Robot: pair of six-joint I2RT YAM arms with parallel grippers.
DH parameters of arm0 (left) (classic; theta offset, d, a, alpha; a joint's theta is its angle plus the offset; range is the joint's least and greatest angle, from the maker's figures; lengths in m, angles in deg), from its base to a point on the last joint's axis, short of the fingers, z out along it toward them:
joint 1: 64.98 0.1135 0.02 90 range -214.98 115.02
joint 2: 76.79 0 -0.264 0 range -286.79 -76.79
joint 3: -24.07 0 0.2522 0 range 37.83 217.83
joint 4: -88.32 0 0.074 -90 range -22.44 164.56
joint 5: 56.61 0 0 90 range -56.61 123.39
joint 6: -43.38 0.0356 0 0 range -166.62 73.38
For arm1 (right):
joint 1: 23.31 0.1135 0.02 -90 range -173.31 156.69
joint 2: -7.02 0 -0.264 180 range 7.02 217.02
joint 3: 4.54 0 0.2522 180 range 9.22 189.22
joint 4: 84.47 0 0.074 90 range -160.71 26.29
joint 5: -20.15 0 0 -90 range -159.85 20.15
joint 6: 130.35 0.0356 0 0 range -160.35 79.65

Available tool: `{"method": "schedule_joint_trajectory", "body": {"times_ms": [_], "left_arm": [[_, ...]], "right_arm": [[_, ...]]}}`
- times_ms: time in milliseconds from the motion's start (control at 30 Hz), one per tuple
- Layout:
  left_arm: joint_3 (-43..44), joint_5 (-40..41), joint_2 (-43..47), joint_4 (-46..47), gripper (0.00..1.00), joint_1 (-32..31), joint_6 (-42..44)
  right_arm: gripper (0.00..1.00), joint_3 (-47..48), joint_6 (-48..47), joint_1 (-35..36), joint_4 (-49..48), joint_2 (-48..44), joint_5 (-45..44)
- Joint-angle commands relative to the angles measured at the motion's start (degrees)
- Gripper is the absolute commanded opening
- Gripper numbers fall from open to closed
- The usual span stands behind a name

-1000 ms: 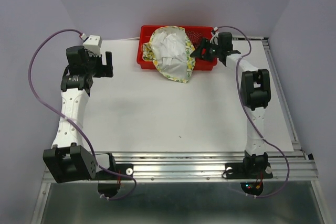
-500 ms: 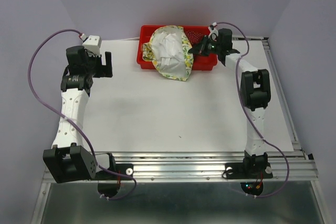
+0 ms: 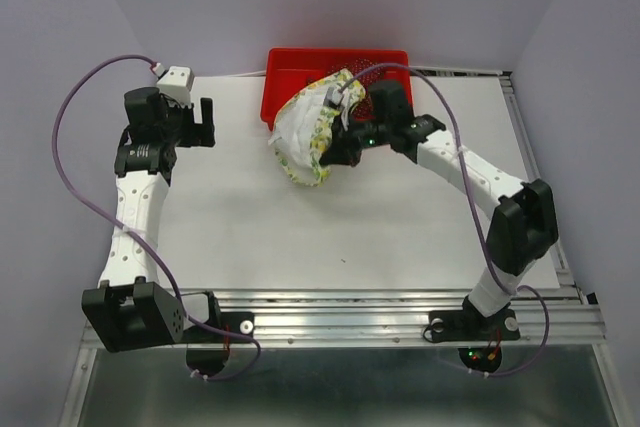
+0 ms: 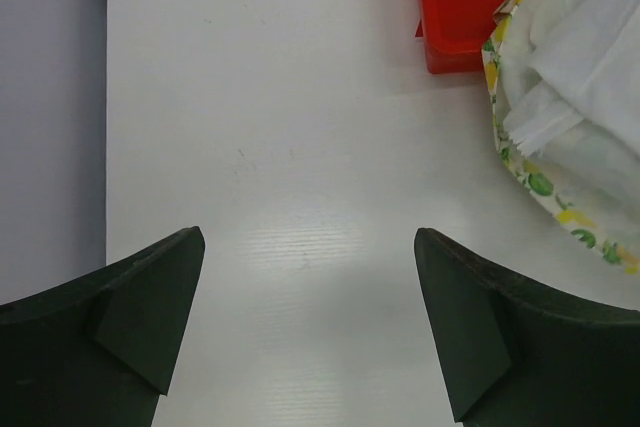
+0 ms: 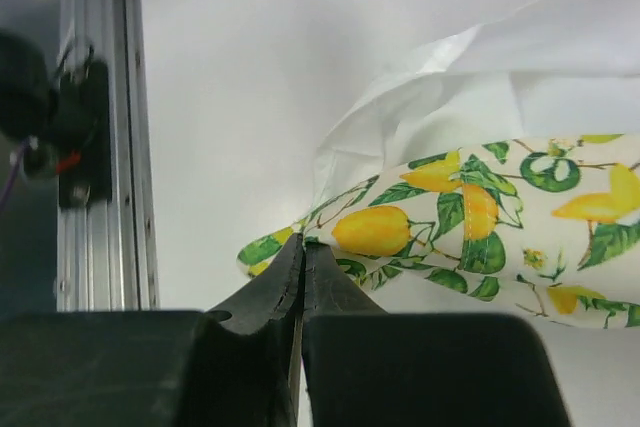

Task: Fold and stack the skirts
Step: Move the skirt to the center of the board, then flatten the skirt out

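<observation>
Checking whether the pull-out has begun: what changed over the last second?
The right end effector closed on the edge of the lemon skirt and pulled it partly out of the red tray, nearer and leftward. The left end effector stayed open and still; the tray did not move.

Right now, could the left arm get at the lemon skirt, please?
Probably yes: only table lies between the open left claw and the lemon skirt, though the right claw pinches its edge.
</observation>
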Motion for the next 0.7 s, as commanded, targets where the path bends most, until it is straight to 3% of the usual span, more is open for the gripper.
{"method": "schedule_joint_trajectory", "body": {"times_ms": [0, 100, 200, 400, 533, 667], "left_arm": [[-0.73, -3.32, 3.55, 2.56, 0.99, 0.06, 1.45], [-1.79, -5.52, 3.55, 2.3, 0.98, 0.06, 2.86], [-2.93, -9.82, 2.67, 1.07, 0.95, -0.02, 6.19], [-6.09, -10.89, -1.9, -1.65, 0.86, -4.06, 12.87], [-8.73, -8.43, -4.88, 1.93, 0.85, -10.21, 14.11], [-6.11, -9.74, -10.06, 5.2, 0.82, -14.43, 13.23]], "right_arm": [[0.01, -14.73, -24.11, 1.83, 17.36, -3.57, -8.95], [0.01, -25.08, -26.16, 2.97, 15.09, -4.37, -14.56], [0.01, -29.43, -26.52, 2.98, 11.57, -2.71, -16.96], [0.01, -28.73, -23.44, 2.98, 10.96, -3.22, -14.5], [0.01, -31.27, -21.77, 2.98, 10.95, -6.65, -16.52], [0.01, -33.22, -18.88, 1.75, 10.95, -9.64, -17.93]]}}
